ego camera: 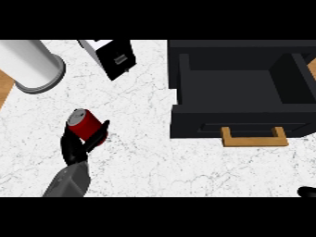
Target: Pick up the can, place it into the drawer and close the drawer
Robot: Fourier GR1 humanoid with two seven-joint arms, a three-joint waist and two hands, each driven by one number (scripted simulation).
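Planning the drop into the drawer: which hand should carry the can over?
Left. The left hand is already curled round the red can, left of the open black drawer. The right hand barely shows at the lower right edge, holding nothing.

White cylinder (29,65) at counter's far left, small black-and-white box (112,58) beside it
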